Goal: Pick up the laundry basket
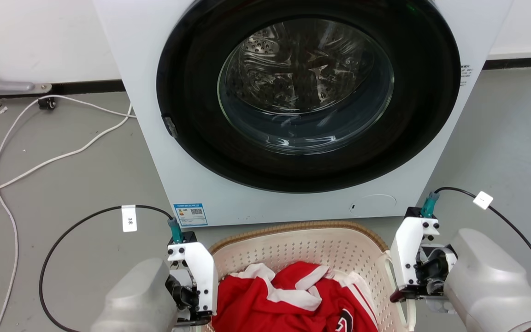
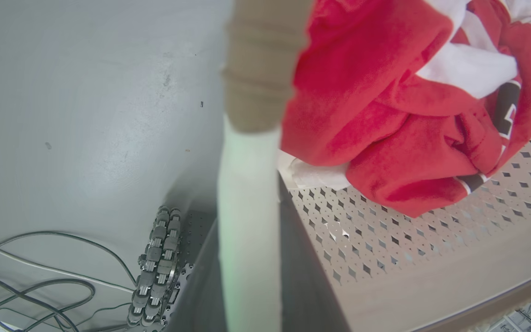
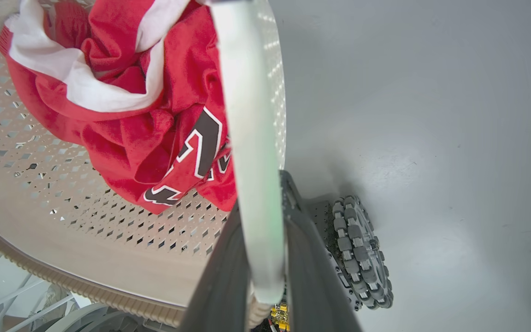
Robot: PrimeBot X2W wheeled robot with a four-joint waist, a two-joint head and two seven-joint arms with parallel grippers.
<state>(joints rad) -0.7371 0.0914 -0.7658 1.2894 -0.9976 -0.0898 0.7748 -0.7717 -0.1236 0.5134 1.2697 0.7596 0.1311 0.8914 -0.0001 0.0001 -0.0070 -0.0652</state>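
Left gripper (image 2: 249, 207): two long dark fingers pressed together on the white strap-like side handle (image 2: 247, 175) of the cream-white perforated plastic laundry basket (image 1: 302, 249), which has rounded corners and a tan-brown woven-look rim (image 1: 293, 227). Right gripper (image 3: 261, 193): fingers likewise pinching the opposite handle (image 3: 251, 115), a pale white strip running up between them. The basket sits directly in front of the white front-loading washing machine (image 1: 145, 138), centred below its round, dark-ringed glass door (image 1: 304, 87), with its far rim near the machine's lower panel. A crumpled red-and-white jersey with black lettering (image 1: 293, 295) lies inside the basket, around the middle and towards the machine, and touches the perforated wall on both handle sides. A white cable (image 1: 62, 157) trails over the grey floor (image 1: 500, 138) on the robot's left of the machine. Whether the basket's base touches the floor or hangs free of it cannot be told.
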